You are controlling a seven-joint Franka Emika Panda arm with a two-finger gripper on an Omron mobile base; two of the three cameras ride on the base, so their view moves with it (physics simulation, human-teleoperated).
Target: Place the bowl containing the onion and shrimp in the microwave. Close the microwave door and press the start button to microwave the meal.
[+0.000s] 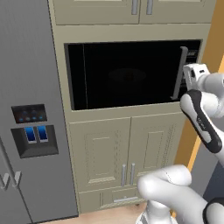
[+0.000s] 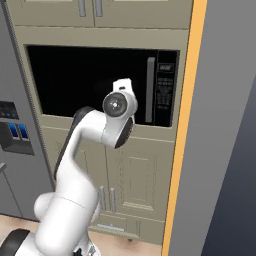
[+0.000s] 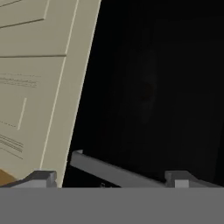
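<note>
Microwave (image 1: 127, 74) first: the wide black oven sits built into the beige cabinetry, above a pair of panelled cabinet doors (image 1: 127, 151) and below another pair of upper doors (image 1: 140, 8). Its door (image 1: 122, 74) — a large glossy black panel — lies flat against the front, closed, with the long grey bar handle (image 1: 179, 74) standing upright near its right edge. Just right of the handle runs the narrow keypad strip (image 2: 165, 90), its small buttons too blurred to read. Through the dark glass, only the faint shape of the bowl can be made out; the rest of the cavity reads as plain black. The white arm rises from the lower right of the left base view, and its hand reaches up to the handle's height, the gripper (image 1: 191, 72) just beside the bar on its right. In the hand view the two dark finger tips (image 3: 41, 177) stand well apart at the bottom, jaws spread wide and holding nothing — the grey bar (image 3: 113, 171) crosses between them, slanting in that tilted picture, with the black door behind it and a beige cabinet panel (image 3: 39, 78) to one side. To the left of the oven stands the tall grey fridge (image 1: 26, 109) with its blue-lit dispenser panel (image 1: 35, 133).
</note>
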